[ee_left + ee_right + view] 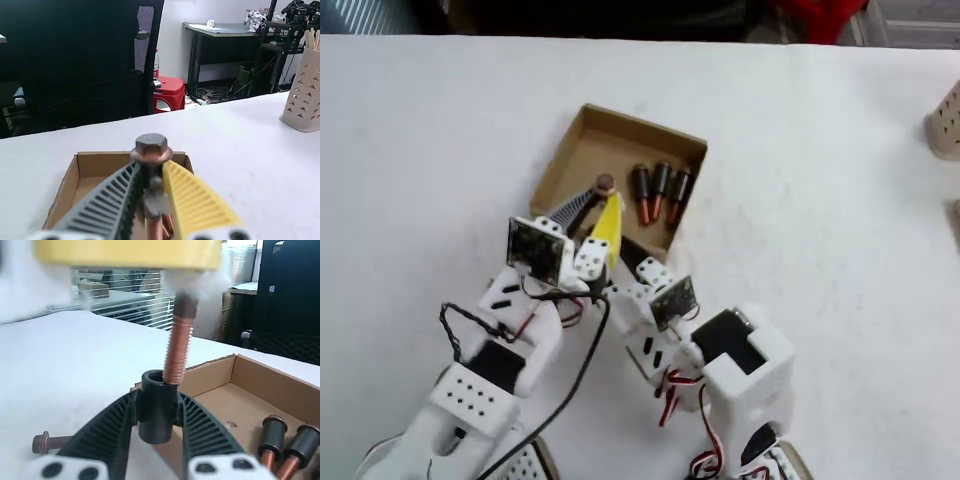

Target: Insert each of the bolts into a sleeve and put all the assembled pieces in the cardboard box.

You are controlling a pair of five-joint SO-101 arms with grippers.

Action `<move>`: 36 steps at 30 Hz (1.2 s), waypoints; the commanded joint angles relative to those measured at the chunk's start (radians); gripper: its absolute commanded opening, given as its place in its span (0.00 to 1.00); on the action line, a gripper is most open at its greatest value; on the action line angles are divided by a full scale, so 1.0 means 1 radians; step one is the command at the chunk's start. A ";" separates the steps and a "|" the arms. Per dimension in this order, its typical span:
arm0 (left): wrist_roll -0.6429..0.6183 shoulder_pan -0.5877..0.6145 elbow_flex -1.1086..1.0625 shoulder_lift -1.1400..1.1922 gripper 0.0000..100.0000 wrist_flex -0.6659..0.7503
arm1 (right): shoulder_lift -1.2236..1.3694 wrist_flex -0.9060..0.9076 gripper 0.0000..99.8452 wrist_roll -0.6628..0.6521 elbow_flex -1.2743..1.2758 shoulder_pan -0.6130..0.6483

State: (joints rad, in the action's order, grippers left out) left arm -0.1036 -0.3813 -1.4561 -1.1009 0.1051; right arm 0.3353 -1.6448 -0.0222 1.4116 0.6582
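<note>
White table (820,200) bears cardboard box (590,150), black chair (90,65) beyond.

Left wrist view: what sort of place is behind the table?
Likely an office or lab workroom: a black mesh chair, a dark desk with cables beneath, and, in the right wrist view, window blinds.

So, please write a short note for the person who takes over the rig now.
Left gripper: shut on copper-coloured hex-head bolt.
Right gripper: shut on black cylindrical sleeve, bolt tip at its mouth.
Done: three assembled pieces in the brown cardboard box.
Left: finish inserting, box this piece, then handle the loose bolt on the white table.
</note>
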 commanded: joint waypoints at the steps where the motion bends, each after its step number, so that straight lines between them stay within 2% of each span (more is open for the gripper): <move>1: 0.005 0.021 0.066 0.005 0.02 0.040 | -0.004 -0.002 0.02 0.011 -0.002 -0.005; 6: 0.005 0.054 0.064 0.004 0.02 0.040 | -0.004 -0.001 0.02 0.011 -0.002 -0.005; 36: 0.005 0.048 -0.132 0.004 0.02 0.041 | -0.005 -0.004 0.02 0.011 -0.002 -0.012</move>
State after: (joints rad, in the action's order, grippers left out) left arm -0.1066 -0.3399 -1.5835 -1.0994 0.1174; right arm 0.3353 -1.6448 -0.0207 1.4116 0.6582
